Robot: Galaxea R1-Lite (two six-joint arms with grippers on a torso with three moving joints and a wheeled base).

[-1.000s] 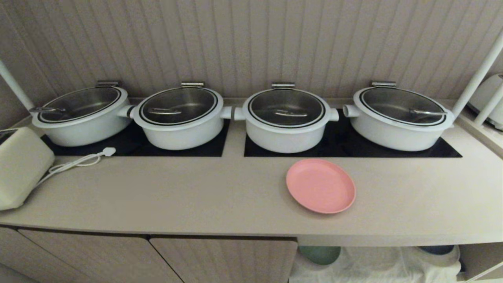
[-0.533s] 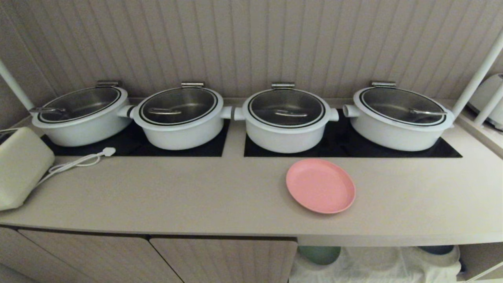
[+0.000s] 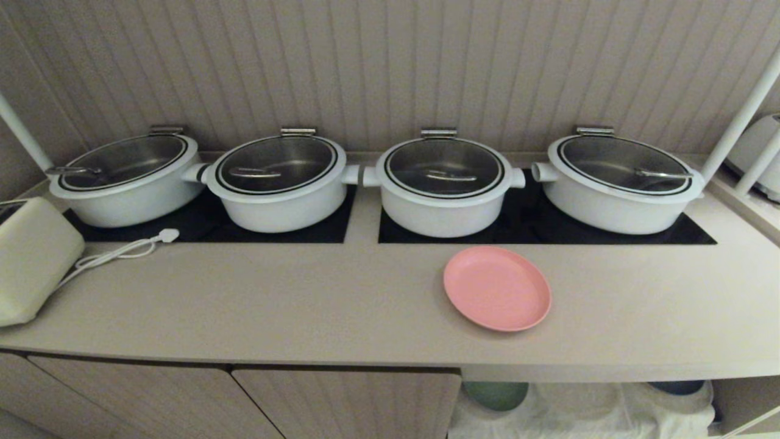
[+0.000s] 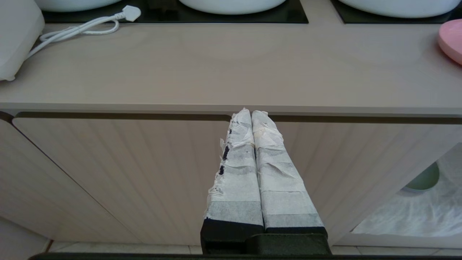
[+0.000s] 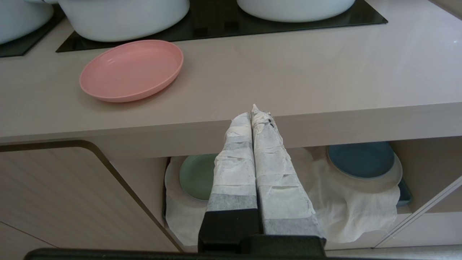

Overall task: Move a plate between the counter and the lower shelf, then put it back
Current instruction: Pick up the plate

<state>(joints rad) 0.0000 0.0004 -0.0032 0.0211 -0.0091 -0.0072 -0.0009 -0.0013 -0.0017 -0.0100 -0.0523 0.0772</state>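
Plate-handling starts from both tape-wrapped grippers, left [image 4: 251, 113] and right [image 5: 257, 112], fingers pressed together higher than the beige counter [image 3: 304, 305]; the round matte salmon-pink plate [image 3: 497, 288], at five o'clock from the third white pot [image 3: 443, 186], looks light, stiff, slippery, best pinched at its raised rim.

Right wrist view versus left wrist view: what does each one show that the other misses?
Only the right wrist view shows the blue plate on the lower shelf and the right gripper, shut. Only the left wrist view shows the white cord, the cream appliance and the left gripper, shut. Both show the pink plate, the counter, the green plate and the white cloth.
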